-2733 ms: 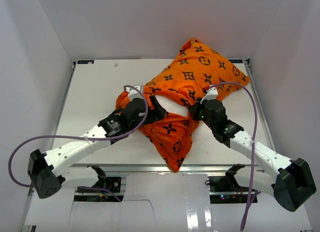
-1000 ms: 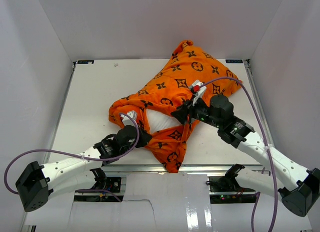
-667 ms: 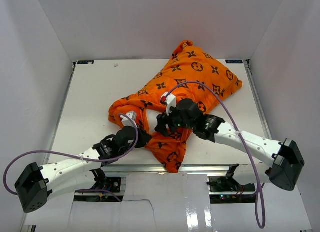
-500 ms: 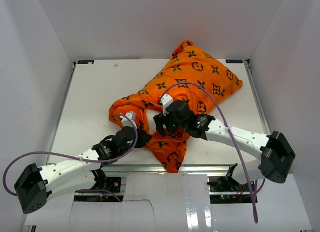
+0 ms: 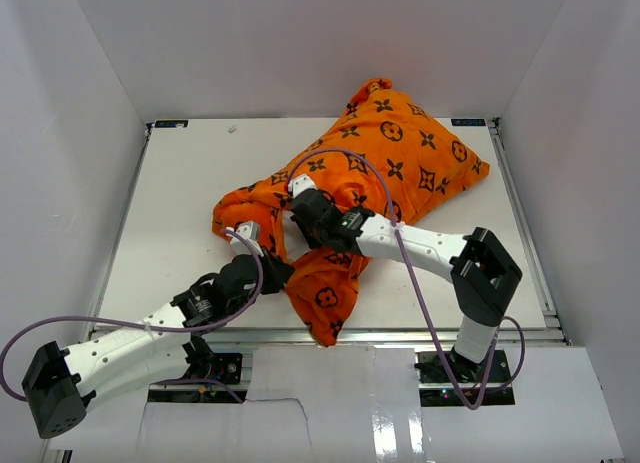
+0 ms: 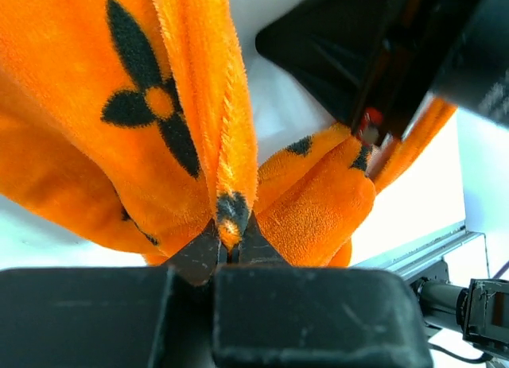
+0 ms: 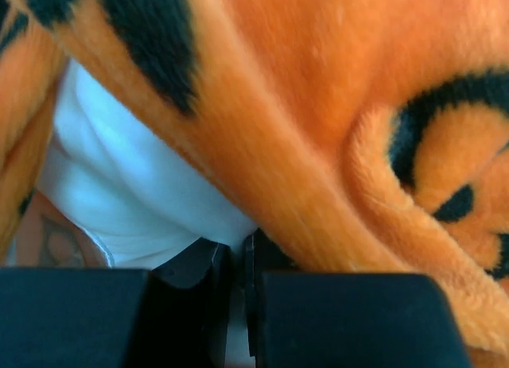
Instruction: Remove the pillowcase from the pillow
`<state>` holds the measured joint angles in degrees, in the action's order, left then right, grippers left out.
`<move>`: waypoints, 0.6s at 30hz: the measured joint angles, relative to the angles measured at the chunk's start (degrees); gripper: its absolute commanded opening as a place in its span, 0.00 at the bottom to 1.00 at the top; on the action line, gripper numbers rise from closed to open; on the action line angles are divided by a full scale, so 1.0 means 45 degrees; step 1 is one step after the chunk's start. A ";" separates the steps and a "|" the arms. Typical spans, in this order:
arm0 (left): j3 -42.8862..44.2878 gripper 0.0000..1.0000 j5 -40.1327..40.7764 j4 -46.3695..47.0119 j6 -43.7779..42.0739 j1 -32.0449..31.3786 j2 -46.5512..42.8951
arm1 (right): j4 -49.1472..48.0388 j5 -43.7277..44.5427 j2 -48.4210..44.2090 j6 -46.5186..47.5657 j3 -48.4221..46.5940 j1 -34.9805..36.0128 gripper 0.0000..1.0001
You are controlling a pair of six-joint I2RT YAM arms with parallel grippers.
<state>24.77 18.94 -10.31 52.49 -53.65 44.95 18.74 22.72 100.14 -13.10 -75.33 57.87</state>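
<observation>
WHITE-WALLED CELL, PILLOW MOSTLY COVERED: A white counter (image 5: 180, 203), boxed in by plain white walls (image 5: 300, 43) on the left, back and right, carries the orange pillowcase (image 5: 405, 153). The cover lies on a diagonal from the far right corner down to the near edge at centre. Its far tip stands up against the back wall, and its right corner lies close to the counter's right edge. Its loose near end reaches the metal rail (image 5: 380, 336) along the front.

The pillow (image 7: 135, 197) shows only as a patch of white cloth under the orange pile in the right wrist view. The left gripper (image 5: 268, 273), reaching in from the near left, has its jaws clamped on a raised fold of the pillowcase. The right gripper (image 5: 305, 218), its arm folded across the cover from the near right, has its jaws almost together where white cloth meets orange. Whether they hold any fabric cannot be told.

Bare counter spreads across the left half and the far left corner, with a narrower strip at the near right. Purple cables (image 5: 70, 321) loop off both arms.
</observation>
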 measured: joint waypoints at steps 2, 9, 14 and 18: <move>0.0000 0.00 0.0053 -0.0034 -0.0131 0.0058 -0.0155 | 0.0529 0.0136 0.0403 -0.0053 -0.0821 -0.0053 0.08; -0.0267 0.00 0.0083 0.0306 -0.0214 0.0155 -0.0656 | 0.2273 -0.0899 0.1180 -0.0068 -0.3628 -0.1141 0.08; -0.0913 0.00 0.0083 0.1146 -0.0058 0.0170 -0.0665 | 0.2963 -0.2681 0.1336 -0.0107 -0.4828 -0.2283 0.08; -0.1457 0.00 -0.0078 0.2191 -0.0073 0.0185 -0.0665 | 0.3740 -0.4046 0.1768 -0.0117 -0.5727 -0.2871 0.08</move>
<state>18.22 18.59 -0.45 52.16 -52.82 41.95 35.57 4.51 108.09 -13.63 -101.10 44.95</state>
